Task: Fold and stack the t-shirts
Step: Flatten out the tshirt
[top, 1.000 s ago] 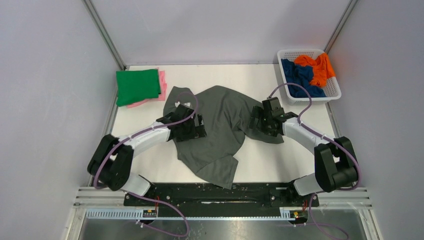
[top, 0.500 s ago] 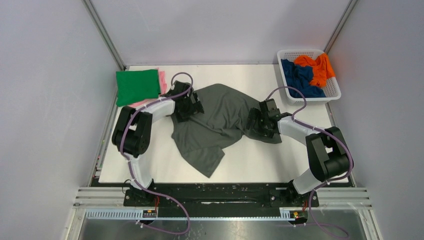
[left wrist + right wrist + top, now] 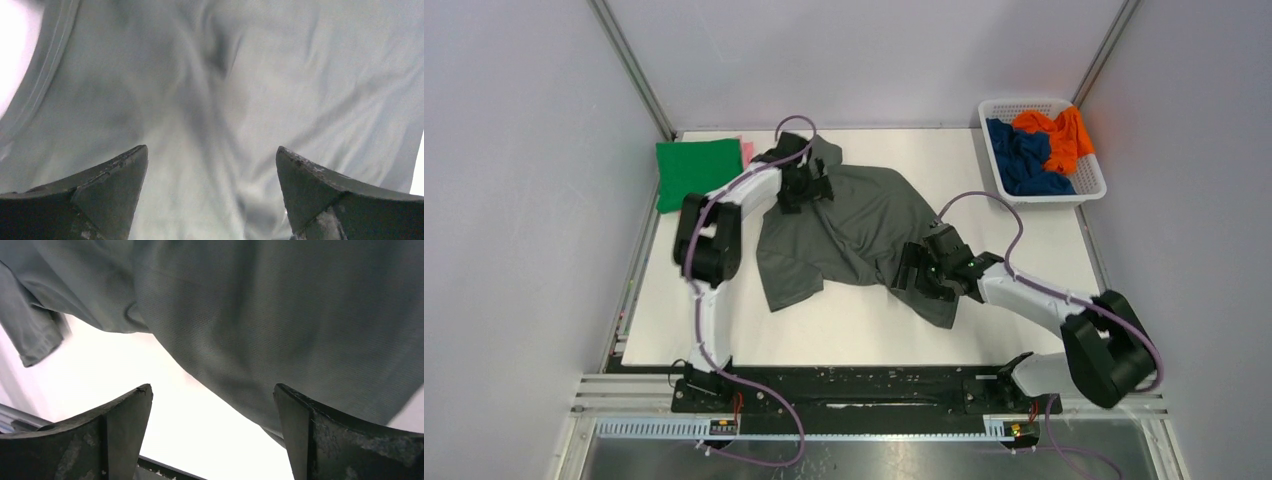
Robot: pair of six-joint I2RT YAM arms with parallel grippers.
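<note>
tee: dark grey tee (image 3: 864,215) crumpled on table (image 3: 864,335), btw arms | L gripper (image 3: 806,187) over far edge, jaws wide, nothing held; R gripper (image 3: 909,278) at near edge, same | handling: soft, light, limp; pinch hem corners/shoulders

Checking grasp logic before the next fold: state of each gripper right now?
Left gripper: open, over the grey shirt, holding nothing.
Right gripper: open, over the grey shirt's edge, holding nothing.
</note>
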